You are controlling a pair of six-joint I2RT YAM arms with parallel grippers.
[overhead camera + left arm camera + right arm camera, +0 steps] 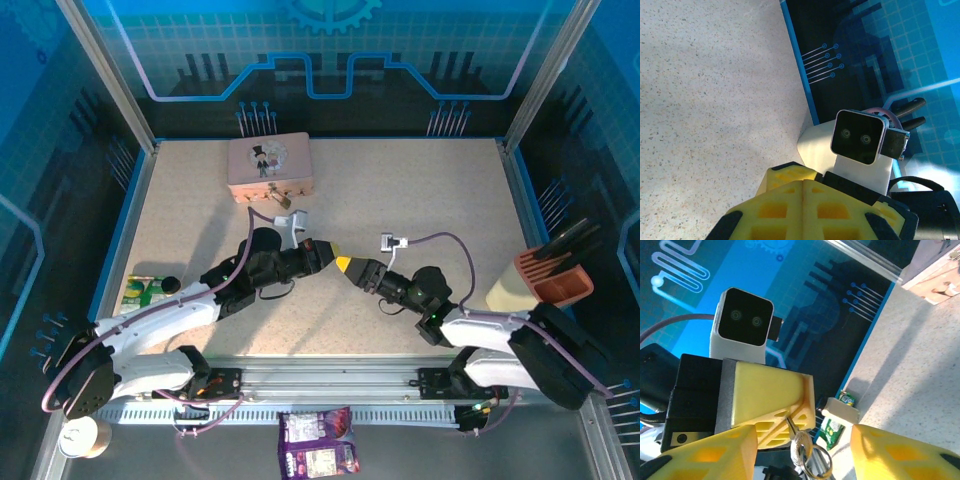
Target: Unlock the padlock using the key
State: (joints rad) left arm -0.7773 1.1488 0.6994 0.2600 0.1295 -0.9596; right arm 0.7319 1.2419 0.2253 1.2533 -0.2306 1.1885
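Presently the left pincer [786, 412] clamps the small thin silver key [799, 442] by its blade (ring [818, 461] dangling), head offered inside the parted right pincer [363, 271], evidently for handover.

On the beige speckled table [400, 200], a pink tin [270, 165] is parked far and left-ish, the padlock [282, 199] is seen right at its near side, and a green packet [140, 293] is laid at the left edge.

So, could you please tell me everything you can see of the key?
The key is small, thin, silver-grey metal. Its narrow shaft is pinched in the shut yellow fingers of the left end effector; its rounder head hangs below, tilted, carrying a wire ring. The open right end effector flanks it without touching. The blade's tip is hidden.
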